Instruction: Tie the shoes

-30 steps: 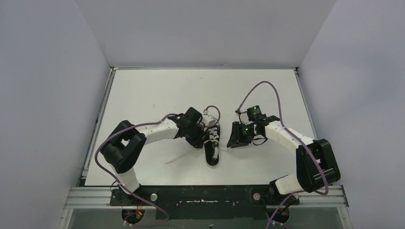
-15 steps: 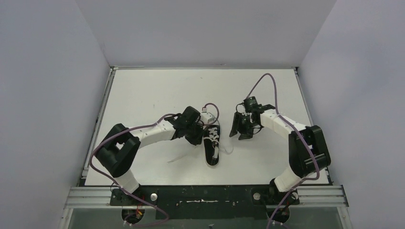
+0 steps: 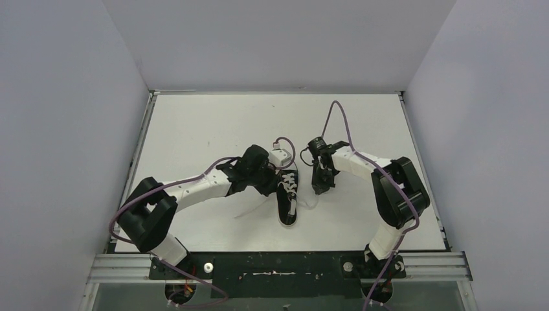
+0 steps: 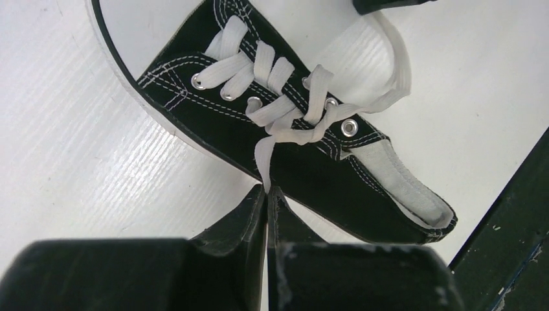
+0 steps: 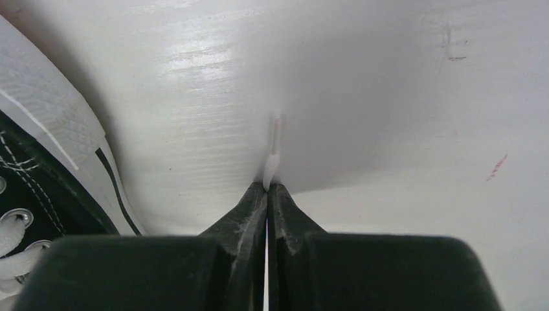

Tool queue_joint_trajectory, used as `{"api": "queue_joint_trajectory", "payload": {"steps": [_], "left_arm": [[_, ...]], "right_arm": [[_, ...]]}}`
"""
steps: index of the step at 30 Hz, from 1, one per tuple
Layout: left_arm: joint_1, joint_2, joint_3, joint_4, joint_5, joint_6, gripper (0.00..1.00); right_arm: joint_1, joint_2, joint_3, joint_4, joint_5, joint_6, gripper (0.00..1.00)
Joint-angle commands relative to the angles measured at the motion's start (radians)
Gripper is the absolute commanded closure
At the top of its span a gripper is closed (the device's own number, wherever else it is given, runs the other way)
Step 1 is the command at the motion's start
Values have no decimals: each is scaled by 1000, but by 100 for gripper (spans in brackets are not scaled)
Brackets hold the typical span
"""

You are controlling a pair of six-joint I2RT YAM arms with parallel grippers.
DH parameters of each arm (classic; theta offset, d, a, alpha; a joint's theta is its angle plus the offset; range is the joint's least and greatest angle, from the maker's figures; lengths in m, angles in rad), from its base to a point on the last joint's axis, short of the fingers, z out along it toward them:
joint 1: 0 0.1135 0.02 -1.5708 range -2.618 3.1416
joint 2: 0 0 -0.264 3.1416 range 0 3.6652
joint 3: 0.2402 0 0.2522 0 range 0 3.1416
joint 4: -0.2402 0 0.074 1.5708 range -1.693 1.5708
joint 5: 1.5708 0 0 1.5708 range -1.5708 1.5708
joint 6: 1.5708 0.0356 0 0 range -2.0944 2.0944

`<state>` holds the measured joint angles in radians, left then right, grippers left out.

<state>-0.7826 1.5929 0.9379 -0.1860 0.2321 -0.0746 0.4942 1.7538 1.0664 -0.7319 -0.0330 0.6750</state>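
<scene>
My left gripper (image 4: 267, 190) is pressed together on a white lace strand (image 4: 261, 159) of the sneaker (image 3: 288, 202). The sneaker lies around the middle of the tabletop (image 3: 194, 129), heel toward the near edge. Just right of it, my right gripper (image 5: 267, 188) pinches the other lace end (image 5: 273, 146).

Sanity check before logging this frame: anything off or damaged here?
Nothing damaged or spilled. The shoe sits upright, laces untied; left gripper and right gripper are each shut on a lace end. Minor: a lace tail trails on the table left of the shoe; a small red mark on the table.
</scene>
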Motion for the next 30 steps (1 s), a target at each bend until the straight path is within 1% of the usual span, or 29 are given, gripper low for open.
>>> {"api": "queue_joint_trajectory", "payload": {"steps": [1, 3, 5, 7, 9, 10, 12, 14, 18, 24, 26, 28, 30], "left_arm": [[-6, -76, -68, 237, 9, 13, 100], [-7, -88, -113, 333, 11, 25, 100], [-7, -85, -142, 399, 4, 37, 100], [-7, -77, -153, 434, 6, 54, 100], [-8, -73, -174, 487, 11, 69, 100], [-10, -72, -187, 523, 14, 70, 100], [-12, -67, -200, 569, 17, 115, 100], [-15, -59, -205, 591, 30, 152, 100], [-17, -60, -226, 604, 64, 223, 100], [-27, -94, -332, 717, 91, 264, 100], [-36, -87, -348, 723, 89, 279, 100], [-43, -78, -364, 741, 83, 289, 100], [-48, -76, -384, 771, 82, 300, 100]], "right_arm": [[-51, -35, -10, 68, -19, -22, 100], [-117, -103, -22, 128, -164, -62, 100], [-189, -170, -43, 229, -341, -77, 100], [-233, -204, -42, 349, -478, -62, 100], [-247, -174, 5, 411, -615, -40, 100], [-242, -139, 55, 425, -663, -21, 100], [-218, -78, 109, 511, -743, 47, 100], [-182, -27, 162, 574, -783, 96, 100], [-91, 109, 292, 563, -809, 116, 100], [48, 290, 420, 516, -827, 68, 100], [91, 344, 458, 499, -851, 55, 100], [131, 394, 500, 466, -890, 37, 100], [168, 434, 543, 388, -916, -5, 100]]}}
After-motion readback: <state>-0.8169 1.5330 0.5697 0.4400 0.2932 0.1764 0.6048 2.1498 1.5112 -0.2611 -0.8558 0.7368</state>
